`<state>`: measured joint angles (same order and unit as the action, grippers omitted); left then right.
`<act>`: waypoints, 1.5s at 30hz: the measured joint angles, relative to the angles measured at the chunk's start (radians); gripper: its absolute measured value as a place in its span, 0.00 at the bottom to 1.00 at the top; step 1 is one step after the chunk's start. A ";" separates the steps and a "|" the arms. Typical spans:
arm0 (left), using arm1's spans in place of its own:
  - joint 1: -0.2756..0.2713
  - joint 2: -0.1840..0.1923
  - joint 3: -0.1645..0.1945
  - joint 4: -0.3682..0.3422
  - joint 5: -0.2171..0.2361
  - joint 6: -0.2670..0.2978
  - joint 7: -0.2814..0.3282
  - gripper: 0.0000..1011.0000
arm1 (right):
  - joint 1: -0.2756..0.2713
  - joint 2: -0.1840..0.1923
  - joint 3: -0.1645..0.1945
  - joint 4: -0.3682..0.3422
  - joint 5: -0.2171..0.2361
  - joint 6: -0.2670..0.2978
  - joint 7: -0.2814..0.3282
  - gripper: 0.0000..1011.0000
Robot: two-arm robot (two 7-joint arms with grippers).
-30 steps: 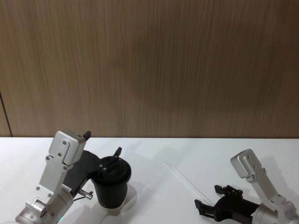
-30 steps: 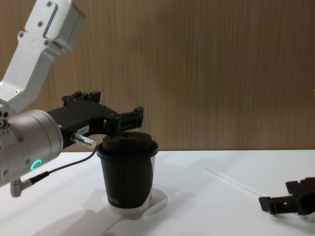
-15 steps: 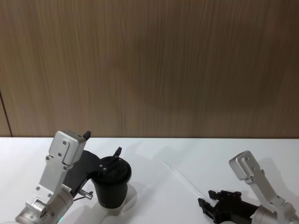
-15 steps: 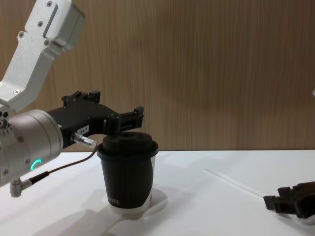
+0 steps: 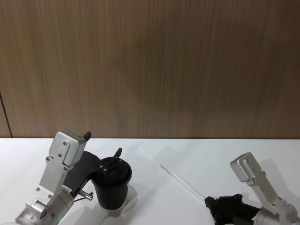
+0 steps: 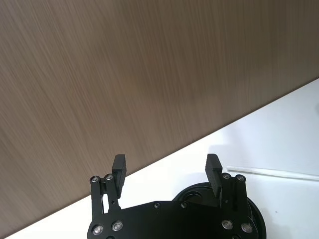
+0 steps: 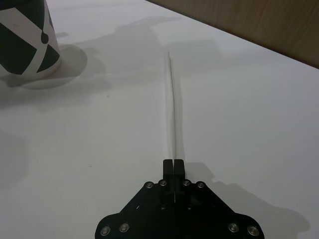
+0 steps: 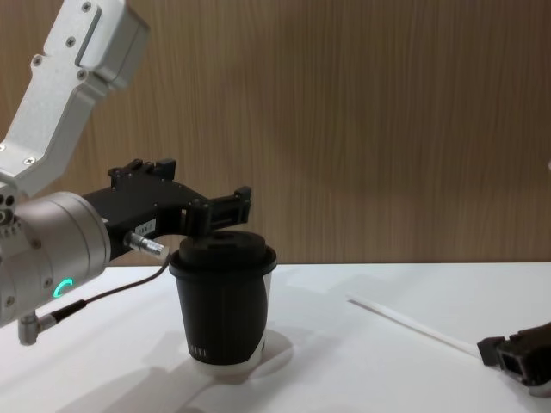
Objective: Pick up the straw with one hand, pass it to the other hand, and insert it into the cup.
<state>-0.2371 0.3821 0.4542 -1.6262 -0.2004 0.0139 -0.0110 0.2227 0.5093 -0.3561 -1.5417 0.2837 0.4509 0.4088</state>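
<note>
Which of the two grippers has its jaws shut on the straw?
The right gripper, clamped on one end of the straw; the left gripper hovers open over the cup.

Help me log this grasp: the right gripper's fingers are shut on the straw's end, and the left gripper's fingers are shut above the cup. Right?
Not quite. The fingers of the left gripper stand wide open above the cup, as the left wrist view shows. The right gripper is indeed shut on the end of the straw.
</note>
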 joint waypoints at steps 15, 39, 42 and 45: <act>0.000 0.000 0.000 0.000 0.000 0.000 0.000 0.99 | -0.007 0.001 0.010 -0.013 0.023 -0.020 -0.007 0.00; 0.000 0.000 0.000 0.000 0.000 0.000 0.000 0.99 | -0.067 -0.074 0.119 -0.202 0.154 -0.163 -0.074 0.00; 0.000 0.000 0.000 0.000 0.000 0.000 0.000 0.99 | -0.071 -0.085 0.124 -0.224 0.174 -0.175 -0.073 0.00; 0.000 0.000 0.000 0.000 0.000 0.000 0.000 0.99 | -0.074 -0.103 0.133 -0.251 0.207 -0.188 -0.066 0.00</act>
<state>-0.2372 0.3821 0.4542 -1.6262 -0.2004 0.0139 -0.0109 0.1485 0.4066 -0.2233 -1.7927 0.4910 0.2634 0.3433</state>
